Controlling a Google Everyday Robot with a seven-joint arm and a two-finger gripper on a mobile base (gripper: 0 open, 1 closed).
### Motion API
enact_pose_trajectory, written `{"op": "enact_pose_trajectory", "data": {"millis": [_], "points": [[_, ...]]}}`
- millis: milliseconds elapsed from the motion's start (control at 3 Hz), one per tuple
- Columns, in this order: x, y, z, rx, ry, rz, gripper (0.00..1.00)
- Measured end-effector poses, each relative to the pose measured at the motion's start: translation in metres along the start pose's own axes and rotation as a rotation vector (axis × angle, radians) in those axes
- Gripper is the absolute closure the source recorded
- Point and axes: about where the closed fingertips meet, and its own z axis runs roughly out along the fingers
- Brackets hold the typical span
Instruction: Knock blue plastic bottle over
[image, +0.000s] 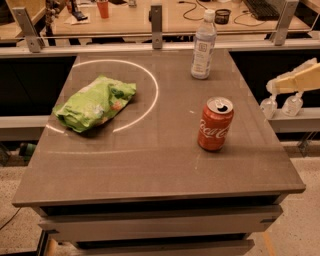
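Observation:
The blue plastic bottle stands upright at the far right of the table. It is tall, slim and clear, with a white cap and a whitish label. My gripper is a cream-coloured shape at the right edge of the view. It is off the table's right side, to the right of the bottle and nearer to me, and it touches nothing. A red Coca-Cola can stands upright on the table, nearer than the bottle.
A green chip bag lies on the table's left half, inside a white circle mark. Two tiny clear bottles stand on a ledge off the table's right side, below the gripper. A desk with clutter runs behind the table.

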Motion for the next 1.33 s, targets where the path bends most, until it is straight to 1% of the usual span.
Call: {"op": "enact_pose_trajectory", "data": {"millis": [333, 667, 1000, 1333], "points": [[0.021, -0.033, 0.045, -0.086, -0.027, 0.020, 0.00], [0.021, -0.032, 0.045, -0.087, -0.027, 0.020, 0.00], [0.018, -0.032, 0.065, -0.119, -0.058, -0.002, 0.00], [0.013, -0.036, 0.091, -0.156, -0.138, 0.016, 0.00]]}}
